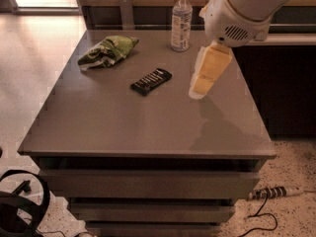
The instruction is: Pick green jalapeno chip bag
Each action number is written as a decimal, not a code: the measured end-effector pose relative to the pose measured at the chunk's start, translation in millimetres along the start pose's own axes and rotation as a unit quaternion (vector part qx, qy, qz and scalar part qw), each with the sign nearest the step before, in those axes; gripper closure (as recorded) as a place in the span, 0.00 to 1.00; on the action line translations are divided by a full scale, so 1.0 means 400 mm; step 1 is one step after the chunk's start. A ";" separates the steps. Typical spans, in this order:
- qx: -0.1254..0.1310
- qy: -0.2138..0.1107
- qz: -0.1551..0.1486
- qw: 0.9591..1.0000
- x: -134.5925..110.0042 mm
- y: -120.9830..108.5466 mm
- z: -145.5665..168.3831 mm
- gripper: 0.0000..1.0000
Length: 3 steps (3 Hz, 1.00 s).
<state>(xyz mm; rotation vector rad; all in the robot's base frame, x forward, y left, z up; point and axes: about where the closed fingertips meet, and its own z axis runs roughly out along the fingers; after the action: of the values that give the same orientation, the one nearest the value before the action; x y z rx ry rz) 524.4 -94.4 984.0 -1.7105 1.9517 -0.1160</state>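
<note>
The green jalapeno chip bag (106, 52) lies crumpled on the far left part of the grey table top (123, 127). It is light and dark green with white patches. My gripper (199, 89) hangs from the white arm (242, 9) above the right-centre of the table. It points down and left, well to the right of the bag, and holds nothing that I can see. The gripper is apart from every object on the table.
A flat black bar with white marks (151, 81) lies between the bag and the gripper. A clear bottle with a white cap (181, 21) stands at the back edge. A dark counter (281, 83) stands to the right. Cables (274, 192) and black gear (19, 206) lie on the floor.
</note>
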 end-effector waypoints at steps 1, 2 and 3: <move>0.022 -0.037 -0.004 0.999 -0.081 -0.048 0.089 0.00; 0.060 -0.065 -0.008 0.996 -0.156 -0.135 0.161 0.00; 0.092 -0.082 -0.007 0.992 -0.188 -0.216 0.193 0.00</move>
<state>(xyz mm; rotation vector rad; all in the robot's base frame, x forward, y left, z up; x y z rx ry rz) 640.1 -18.8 978.0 -1.5630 1.7531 -0.1496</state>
